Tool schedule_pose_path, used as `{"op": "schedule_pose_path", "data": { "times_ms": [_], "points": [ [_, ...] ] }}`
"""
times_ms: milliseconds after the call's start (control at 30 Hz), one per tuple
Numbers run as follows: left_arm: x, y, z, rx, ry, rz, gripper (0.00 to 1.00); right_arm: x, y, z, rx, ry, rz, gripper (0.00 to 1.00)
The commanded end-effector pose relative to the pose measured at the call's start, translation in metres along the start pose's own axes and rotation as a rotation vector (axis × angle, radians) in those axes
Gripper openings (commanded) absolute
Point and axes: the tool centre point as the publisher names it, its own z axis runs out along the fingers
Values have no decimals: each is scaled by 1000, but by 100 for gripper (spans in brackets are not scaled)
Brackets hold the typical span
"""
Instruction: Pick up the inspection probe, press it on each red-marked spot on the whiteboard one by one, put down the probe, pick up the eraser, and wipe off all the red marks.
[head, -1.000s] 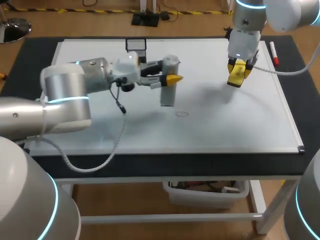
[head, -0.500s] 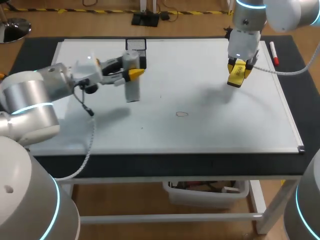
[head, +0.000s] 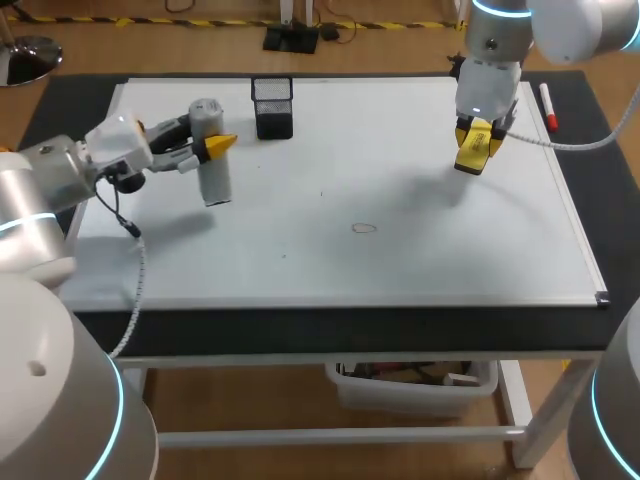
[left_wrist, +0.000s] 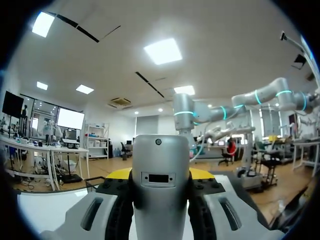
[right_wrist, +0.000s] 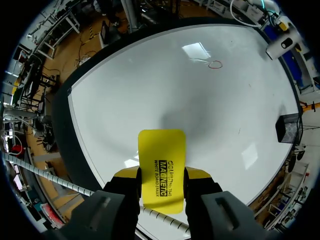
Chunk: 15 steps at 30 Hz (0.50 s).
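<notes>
Head view with both wrist views. The left gripper (head: 207, 149) is shown clamped on the inspection probe (head: 211, 160), a grey cylinder held upright between the two yellow tips; the probe is carried above the far left part of the whiteboard (head: 420, 270), just beside the black mesh holder (head: 273, 106), with its shadow cast on the board below it. In the left wrist view the probe is seen filling the gap between the fingers (left_wrist: 199, 174), touched from both sides. The right gripper (head: 476, 146) is held over the far right part of the board and is closed on the yellow eraser (right_wrist: 161, 167), which is gripped flat between the fingers and raised off the surface. A single small red mark (head: 365, 228) is seen near the middle of the board, well apart from both tools. A red-capped marker (head: 548, 106) is seen lying by the board's far right edge.
</notes>
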Motion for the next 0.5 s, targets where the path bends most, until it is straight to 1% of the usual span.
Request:
{"op": "schedule_pose_path", "data": {
  "times_ms": [33,200,267,500],
  "points": [
    [-8,1,-7,-4,4,-5,0,0,-1,-1,2,3,-2,0],
    [-17,-1,-12,-8,-3,-5,0,0,-1,-1,2,3,-2,0],
    [-18,-4,-14,-6,-4,-4,0,0,-1,-1,2,3,-2,0],
    [-18,-4,-14,-6,-4,-4,0,0,-1,-1,2,3,-2,0]
  ]
}}
